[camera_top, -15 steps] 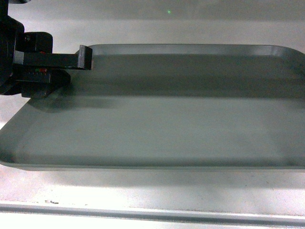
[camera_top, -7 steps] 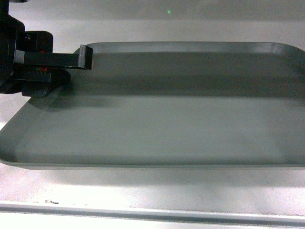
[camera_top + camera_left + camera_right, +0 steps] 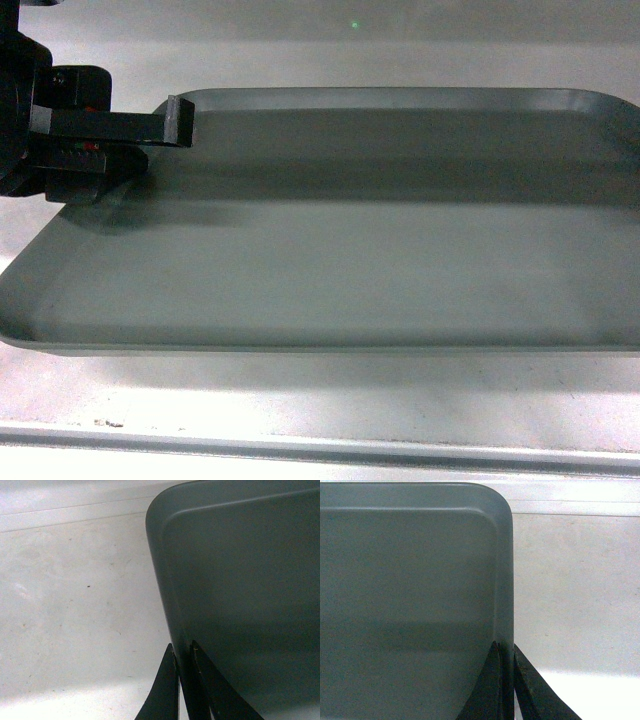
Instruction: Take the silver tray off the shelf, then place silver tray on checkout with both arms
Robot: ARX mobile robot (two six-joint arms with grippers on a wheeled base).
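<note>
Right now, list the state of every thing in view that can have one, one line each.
silver tray: upright, empty, gripped at both short-side rims, over the white surface.
left gripper: shut on the tray's left rim.
right gripper: shut on the tray's right rim.
white surface: bare in front of the tray; whether the tray touches it cannot be told.

You are looking at a setting that reads as a shop fixture or a test mock-up of one, though the frames give you little to settle it. The evidence is a plain white flat board (image 3: 300,420) with a thin lip (image 3: 320,448) along its near edge, scuffed and speckled with small dark marks in both wrist views. A white back surface (image 3: 300,40) rises behind it. A grey serving-type tray (image 3: 330,260) is the only ware visible.
</note>
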